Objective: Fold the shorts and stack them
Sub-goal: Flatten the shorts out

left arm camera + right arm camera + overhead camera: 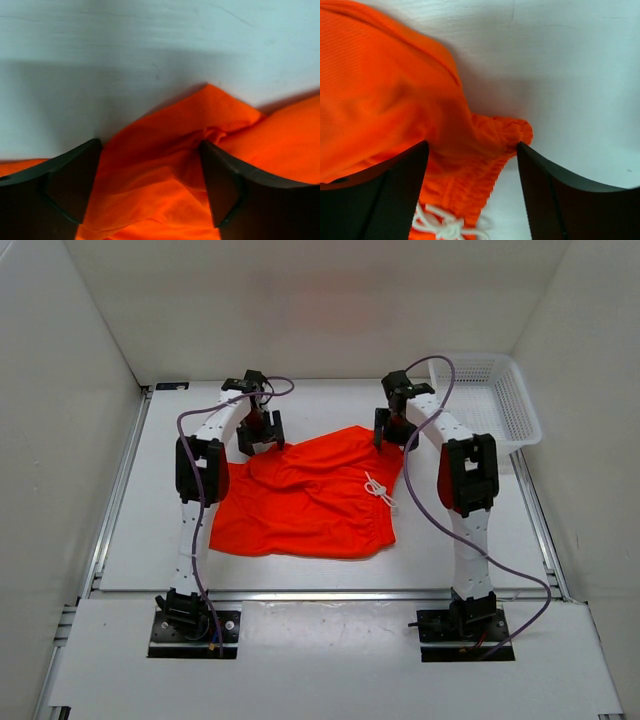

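Note:
The bright orange-red shorts [310, 495] lie folded over on the table between the two arms, with the white drawstring [380, 490] on the right side. My left gripper [260, 432] hangs open over the far left corner of the shorts [200, 125]; fabric lies below and between its spread fingers [220, 185]. Over the far right corner, at the waistband [485, 150], my right gripper [392, 430] is open too, and the drawstring [445, 227] shows low between its fingers [545, 195]. Neither gripper pinches the cloth.
A white plastic basket [490, 400] stands at the far right of the table. White walls close in the table on the left, back and right. Purple cables loop from both arms.

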Controlling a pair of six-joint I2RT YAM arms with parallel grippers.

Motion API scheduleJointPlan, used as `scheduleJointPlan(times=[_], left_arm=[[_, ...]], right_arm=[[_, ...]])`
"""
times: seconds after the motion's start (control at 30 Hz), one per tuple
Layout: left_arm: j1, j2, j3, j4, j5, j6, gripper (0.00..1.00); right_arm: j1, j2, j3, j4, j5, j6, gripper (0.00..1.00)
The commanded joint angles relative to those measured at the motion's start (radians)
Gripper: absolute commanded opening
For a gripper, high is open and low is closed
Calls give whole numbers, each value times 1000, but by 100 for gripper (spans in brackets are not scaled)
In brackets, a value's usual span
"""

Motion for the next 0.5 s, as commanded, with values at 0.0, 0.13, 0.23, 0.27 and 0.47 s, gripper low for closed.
scheduleJointPlan(times=[0.0,0.13,0.23,0.27,0.47], left_arm=[[-5,-50,-14,1,116,39,87],[-5,-50,18,2,220,61,10],[4,-50,78,2,230,49,10],[14,-50,118,2,216,15,10],[105,-202,187,107,230,-99,10]], right_arm=[[-4,71,54,30,-31,-30,74],[-23,141,146,32,-40,-48,32],[-33,132,212,16,-63,-28,1],[-33,117,212,16,-77,-28,0],[-33,-12,232,25,-66,-51,0]])
